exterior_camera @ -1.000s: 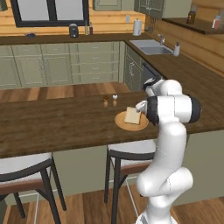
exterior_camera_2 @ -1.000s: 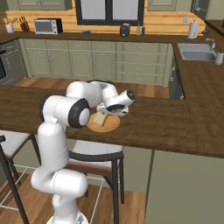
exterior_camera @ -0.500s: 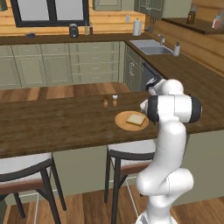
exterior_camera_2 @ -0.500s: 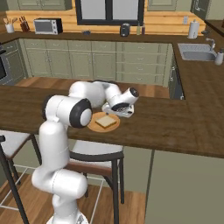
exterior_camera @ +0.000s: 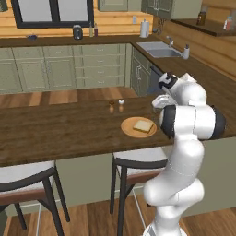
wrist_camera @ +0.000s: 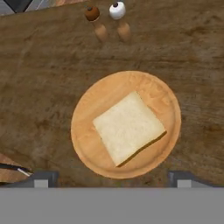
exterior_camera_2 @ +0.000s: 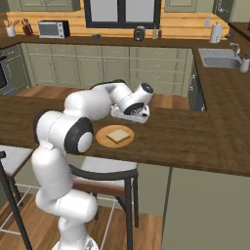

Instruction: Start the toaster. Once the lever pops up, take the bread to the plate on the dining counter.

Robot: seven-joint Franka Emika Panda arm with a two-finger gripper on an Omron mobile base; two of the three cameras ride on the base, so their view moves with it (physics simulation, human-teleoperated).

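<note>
Bread (wrist_camera: 128, 127) lies flat on the round orange plate (wrist_camera: 87, 144), which sits on the dark wooden counter (wrist_camera: 48, 70) near its front edge. Two small shakers (wrist_camera: 105, 19) stand just beyond the plate. Above the slice hangs the hand (exterior_camera_2: 133, 110), its fingers spread wide apart with nothing between them.

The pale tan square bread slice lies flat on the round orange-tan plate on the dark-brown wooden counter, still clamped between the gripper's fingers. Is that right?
Not quite. The pale tan square bread slice does lie flat on the round orange-tan plate on the dark-brown wooden counter, but it is not clamped: the hand view shows the gripper open, its fingertips wide apart and clear of the bread.
</note>
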